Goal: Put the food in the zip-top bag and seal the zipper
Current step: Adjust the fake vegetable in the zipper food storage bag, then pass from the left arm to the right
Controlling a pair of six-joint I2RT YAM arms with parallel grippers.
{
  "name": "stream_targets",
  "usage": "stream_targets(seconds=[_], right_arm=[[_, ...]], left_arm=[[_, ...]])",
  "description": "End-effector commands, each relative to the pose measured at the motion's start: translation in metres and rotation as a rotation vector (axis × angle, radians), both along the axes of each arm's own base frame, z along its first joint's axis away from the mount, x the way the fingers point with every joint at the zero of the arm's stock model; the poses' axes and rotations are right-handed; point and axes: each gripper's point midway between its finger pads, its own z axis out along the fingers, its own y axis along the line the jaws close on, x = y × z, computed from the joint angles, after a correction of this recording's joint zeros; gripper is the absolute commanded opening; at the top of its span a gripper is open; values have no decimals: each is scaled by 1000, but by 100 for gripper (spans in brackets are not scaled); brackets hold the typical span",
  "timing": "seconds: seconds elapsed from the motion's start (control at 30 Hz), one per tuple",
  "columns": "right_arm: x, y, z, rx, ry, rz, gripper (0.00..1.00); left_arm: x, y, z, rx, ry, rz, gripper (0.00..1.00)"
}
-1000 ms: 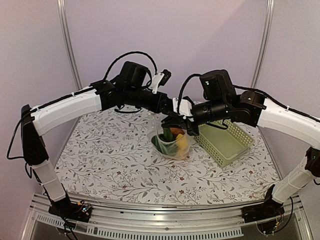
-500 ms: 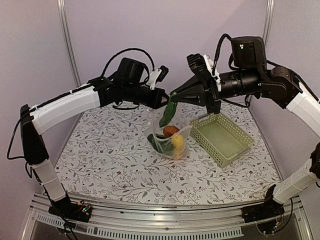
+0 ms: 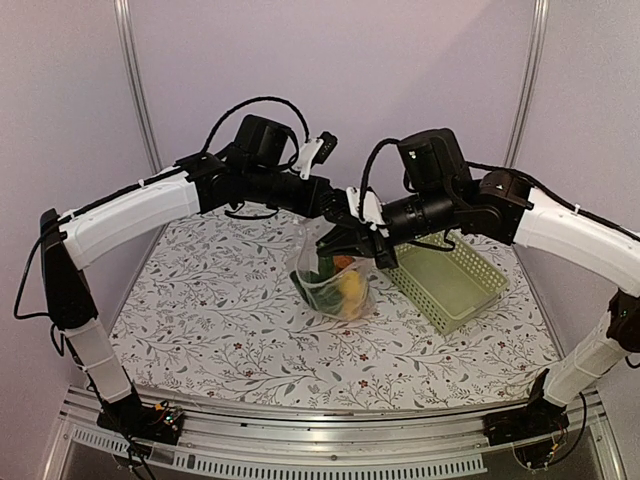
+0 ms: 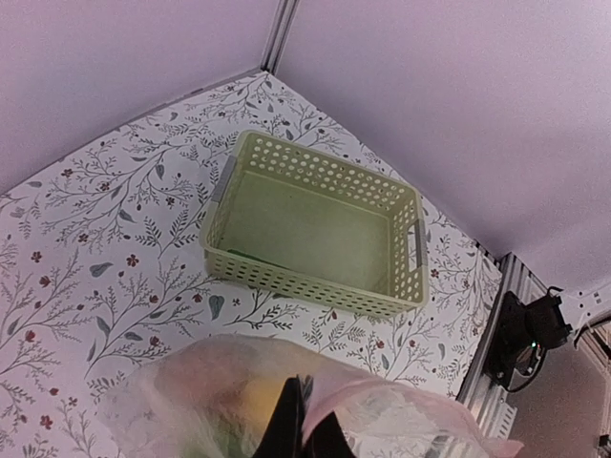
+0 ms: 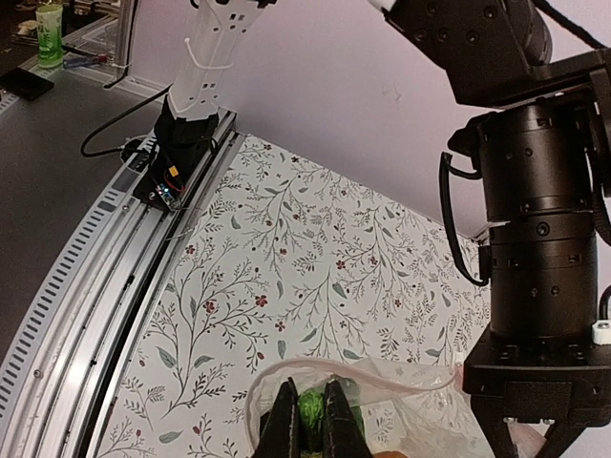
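**Containers.** The clear crinkly bag (image 3: 335,300) stood near the middle of the flowered table (image 3: 200,300), mouth upward. Through its wall 1 yellow fruit (image 3: 352,286) showed low at the 5 o'clock side, and 1 orange piece (image 3: 344,262) lay above it. A dark green mass lay at the 8 o'clock side; what it was could not be told. The pale green lattice basket (image 3: 470,300) sat just beside the bag at its 3 o'clock, apart from both arms.

**Condition of the bag.** The mouth was open. The pale pink zipper (image 5: 363,378) curved around the opening as an unjoined loop, and the plastic below it was creased and cloudy.

**Position relative to fingers.** The left gripper (image 4: 299,420) was at the 12 o'clock edge of the mouth. Its fingers were pressed tight together on the pink rim, holding that side of the bag up. The right gripper (image 5: 307,420) reached in from 2 o'clock and hung in the mouth. Its fingers stood narrow and pinched 1 green cucumber (image 5: 310,410) between them. The cucumber was inside the zipper loop, above the other pieces. How far down it reached was hidden by the fingers.
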Motion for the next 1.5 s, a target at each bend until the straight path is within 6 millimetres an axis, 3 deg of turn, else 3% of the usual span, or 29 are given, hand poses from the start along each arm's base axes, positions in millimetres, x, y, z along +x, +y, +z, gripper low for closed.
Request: stream_targets(seconds=[0.0,0.27,0.53,0.63,0.7,0.8,1.0,1.13,1.23,1.47], right_arm=[[1,17,-14,24,-43,65,0],[25,36,-60,-38,-120,54,0],[67,40,-91,-91,-191,-134,0],[81,38,-99,-121,-207,-202,22],[88,35,-100,-141,-202,-247,31],[77,31,-82,-140,-131,-240,39],[20,10,-17,-56,43,-97,50],[-9,-4,-8,-67,114,-22,57],[-13,-8,-27,-145,111,-44,59],[4,-7,-99,-395,9,-148,60]], left_arm=[[2,0,13,-33,-16,-3,0],[-3,3,19,-40,-21,-12,0],[-6,5,18,-38,-15,-15,0],[-6,5,15,-36,-13,-15,0],[-5,4,14,-36,-12,-14,0],[-4,5,14,-31,-19,-8,1],[2,11,15,-12,-46,30,1],[5,14,13,-8,-44,61,0],[6,16,15,-17,-40,72,0],[4,16,15,-17,-38,71,0]])
